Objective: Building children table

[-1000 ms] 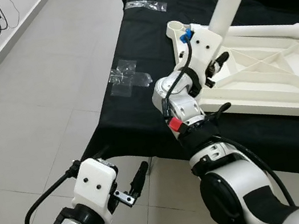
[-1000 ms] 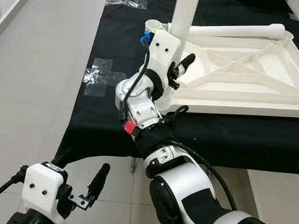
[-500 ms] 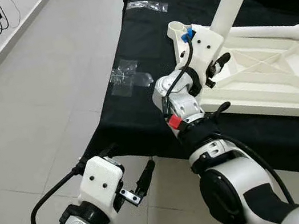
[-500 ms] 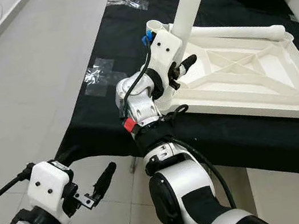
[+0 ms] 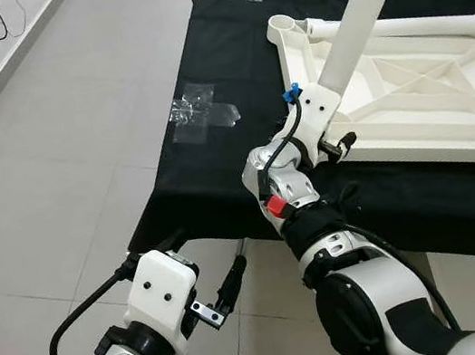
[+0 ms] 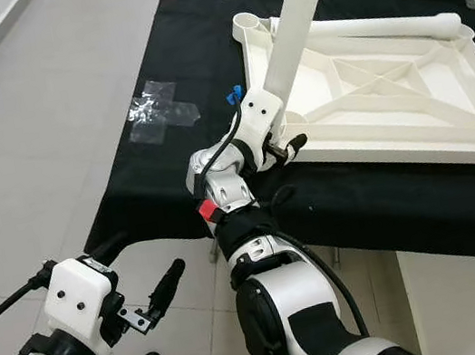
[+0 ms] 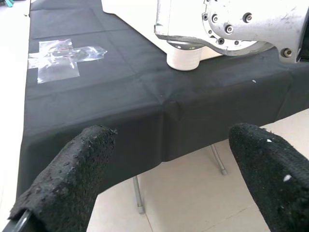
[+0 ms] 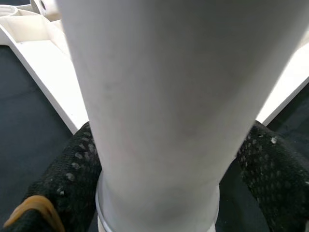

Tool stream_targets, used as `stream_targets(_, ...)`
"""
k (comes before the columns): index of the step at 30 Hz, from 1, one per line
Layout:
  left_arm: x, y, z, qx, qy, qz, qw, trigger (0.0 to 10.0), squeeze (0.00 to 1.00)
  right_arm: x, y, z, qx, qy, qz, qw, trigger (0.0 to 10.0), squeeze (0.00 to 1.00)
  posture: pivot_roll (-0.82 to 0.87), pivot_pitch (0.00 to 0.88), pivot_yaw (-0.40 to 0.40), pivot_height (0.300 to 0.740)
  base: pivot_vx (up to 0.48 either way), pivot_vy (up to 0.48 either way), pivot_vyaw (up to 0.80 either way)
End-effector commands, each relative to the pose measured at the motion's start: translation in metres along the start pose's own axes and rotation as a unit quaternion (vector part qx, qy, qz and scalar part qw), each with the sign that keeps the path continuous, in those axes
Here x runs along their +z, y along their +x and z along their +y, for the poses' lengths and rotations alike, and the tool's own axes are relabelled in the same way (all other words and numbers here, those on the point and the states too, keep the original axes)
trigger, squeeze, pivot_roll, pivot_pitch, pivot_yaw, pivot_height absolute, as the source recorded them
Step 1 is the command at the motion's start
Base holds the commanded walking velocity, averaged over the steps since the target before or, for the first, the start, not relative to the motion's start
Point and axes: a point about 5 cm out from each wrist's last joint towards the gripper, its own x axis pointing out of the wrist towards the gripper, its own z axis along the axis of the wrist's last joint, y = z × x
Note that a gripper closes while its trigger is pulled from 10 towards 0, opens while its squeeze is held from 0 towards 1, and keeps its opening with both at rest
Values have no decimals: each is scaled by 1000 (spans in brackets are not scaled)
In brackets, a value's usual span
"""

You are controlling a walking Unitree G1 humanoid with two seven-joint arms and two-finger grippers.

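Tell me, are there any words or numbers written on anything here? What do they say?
None: no words, numbers or signs can be read anywhere.
The white table leg in the right tool is plain.
The upturned white tabletop is plain.
The black cloth bears clear tape with no print.
The red tab on the right arm shows no lettering.

Our right gripper clamps a white table leg beside the upturned tabletop; our left gripper hangs low.
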Motion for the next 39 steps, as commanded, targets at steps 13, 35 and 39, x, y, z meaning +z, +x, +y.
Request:
stream_targets(13,-7,2,-2,-6,-3,9,1000,10000,0,-15,-8,-5,47,7,28,998,10000,0,167,217,-133,740,0,0,0)
stream_targets(35,-11,8,1,-1,0,5,1000,10000,0,-36,-37,-25,230,-43,66,970,10000,0,152,191,-135,740,0,0,0)
stream_targets(39,-11,8,1,1,0,3,1000,10000,0,-39,-44,-27,274,-53,84,957,10000,0,149,189,-138,740,0,0,0)
